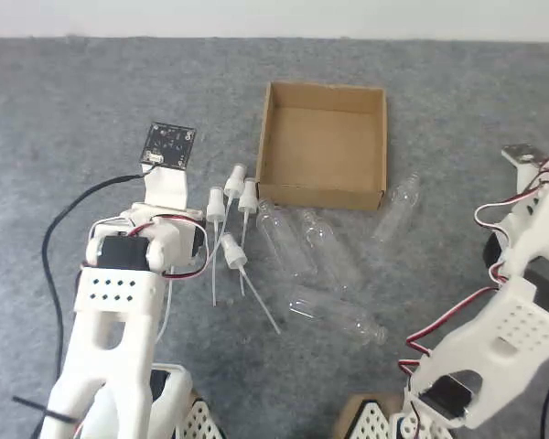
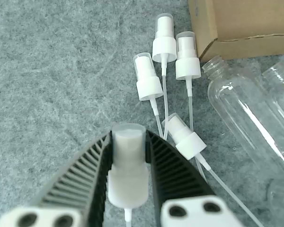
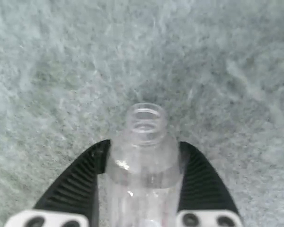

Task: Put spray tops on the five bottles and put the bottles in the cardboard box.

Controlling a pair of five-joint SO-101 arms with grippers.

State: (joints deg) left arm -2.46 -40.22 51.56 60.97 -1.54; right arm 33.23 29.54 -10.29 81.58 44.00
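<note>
My left gripper is shut on a white spray top, its clear cap poking out past the fingertips. Several more spray tops with long dip tubes lie on the carpet just ahead of it, to the left of the cardboard box. My right gripper is shut on a clear bottle, gripped below the open neck, over bare carpet at the right side. Several other clear bottles lie on their sides in front of the box, one by its right front corner.
The grey carpet covers the whole table. The left arm stands at the near left, the right arm at the near right. The open box sits at the back centre with its corner close to the spray tops.
</note>
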